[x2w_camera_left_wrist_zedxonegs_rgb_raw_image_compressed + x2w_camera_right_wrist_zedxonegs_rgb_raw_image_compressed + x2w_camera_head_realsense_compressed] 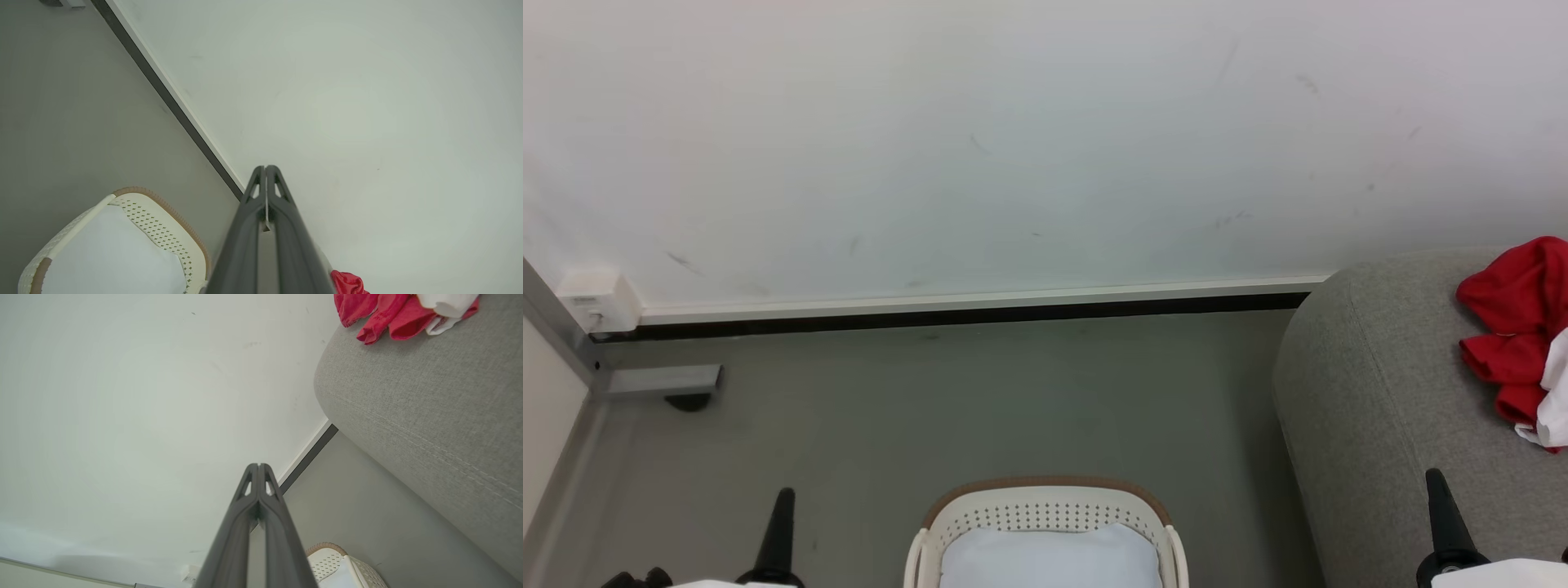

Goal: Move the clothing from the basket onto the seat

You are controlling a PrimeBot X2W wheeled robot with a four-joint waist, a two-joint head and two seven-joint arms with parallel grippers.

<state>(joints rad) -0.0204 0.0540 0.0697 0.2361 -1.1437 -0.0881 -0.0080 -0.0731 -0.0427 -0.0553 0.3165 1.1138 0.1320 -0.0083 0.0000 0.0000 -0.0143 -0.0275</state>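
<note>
So here's where it sits: both arms are parked low, the left gripper (783, 510) and the right gripper (1438, 490) each with the two dark fingers pressed flat together, nothing pinched in either. The clothing (1515, 327) is up on the grey seat (1380, 392), a crumpled red heap with a white piece (1556, 392) tucked against it. The basket (1045, 488) on the floor between the arms shows just the pale bluish pad (1049, 559) inside. Looks close to finished to me, but the near half of the basket is cut off at the bottom of the head view, so I can't tell if a garment is hiding down there or under the pad. That's worry number one: calling it done with something left behind. Number two is the opposite, going back in and grabbing the pad, which isn't clothing and is light enough to come up with one pinch. Also, with the fingers closed like that, any reach into the basket would just poke and shove the basket across the floor unless they spread first. Last one: in the right wrist view the heap lies near the seat's rounded edge on the wall side, so a careless brush from the right arm could drag a sleeve over and dump it on the floor. The left wrist view has a scrap of red at the bottom beside the fingers; no idea what it's resting on.
</note>
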